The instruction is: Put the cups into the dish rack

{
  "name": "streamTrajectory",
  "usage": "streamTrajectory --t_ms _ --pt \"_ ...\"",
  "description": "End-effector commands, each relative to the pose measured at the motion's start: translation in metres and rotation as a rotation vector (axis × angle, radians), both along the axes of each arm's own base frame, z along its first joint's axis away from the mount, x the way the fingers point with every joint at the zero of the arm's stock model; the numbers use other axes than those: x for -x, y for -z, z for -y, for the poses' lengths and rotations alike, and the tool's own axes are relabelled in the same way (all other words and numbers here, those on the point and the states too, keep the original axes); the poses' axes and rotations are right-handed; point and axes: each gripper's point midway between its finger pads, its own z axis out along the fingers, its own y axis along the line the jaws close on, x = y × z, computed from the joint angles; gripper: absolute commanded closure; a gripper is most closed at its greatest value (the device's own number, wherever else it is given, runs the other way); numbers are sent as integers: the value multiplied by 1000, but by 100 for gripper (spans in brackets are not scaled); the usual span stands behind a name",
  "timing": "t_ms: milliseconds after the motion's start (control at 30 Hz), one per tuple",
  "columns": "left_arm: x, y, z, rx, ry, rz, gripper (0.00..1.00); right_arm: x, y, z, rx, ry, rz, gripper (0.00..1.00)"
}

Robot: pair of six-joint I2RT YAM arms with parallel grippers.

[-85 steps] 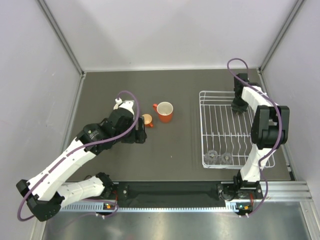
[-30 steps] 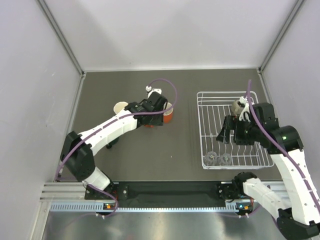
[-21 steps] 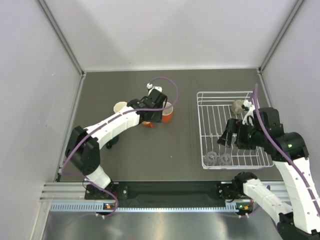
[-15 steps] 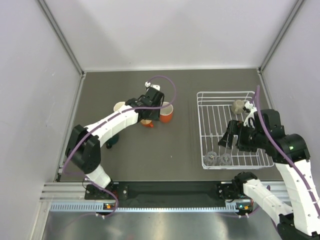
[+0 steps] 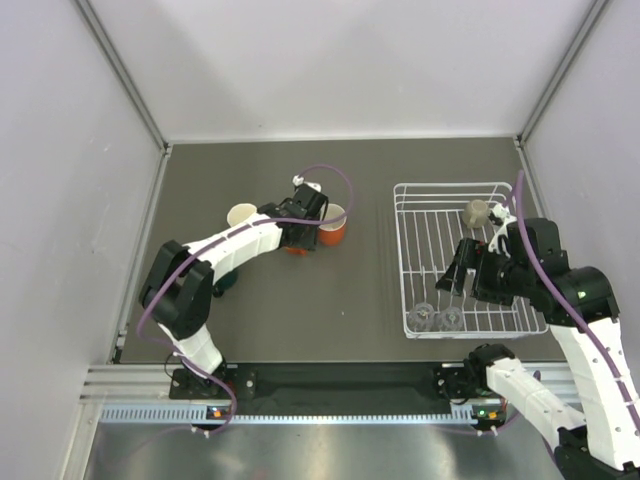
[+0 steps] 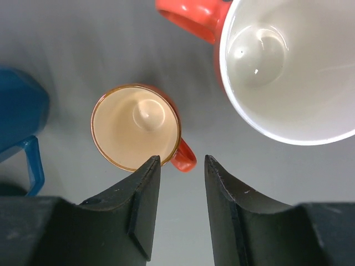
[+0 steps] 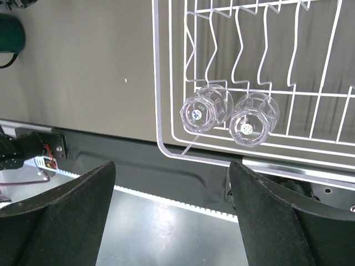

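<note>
The tiny orange cup stands on the table with its handle just beyond the gap of my left gripper, which is open and holds nothing. The large orange mug is close on the right and a blue mug on the left. From above, the left gripper hovers at the orange mug. The dish rack holds two clear glasses and a greyish-tan cup. My right gripper is wide open above the rack's near-left corner.
A beige mug stands left of my left arm, and a dark green cup sits nearer the front, partly under that arm. The metal rail runs along the near table edge. Grey walls close in the left, right and back.
My left arm swung from the left side over to the tiny orange cup and came down lower. My right gripper left the greyish-tan cup in the rack and drew back toward its near side.
</note>
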Motion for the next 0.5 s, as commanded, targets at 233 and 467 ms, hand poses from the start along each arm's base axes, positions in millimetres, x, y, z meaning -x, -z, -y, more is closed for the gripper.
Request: streamTrajectory --t_ms 233,467 --pt "-19 0 1 -9 23 60 57 0 0 -2 -16 5 6 17" --pt "-30 11 -5 -3 27 50 59 4 1 -1 -12 16 -12 17"
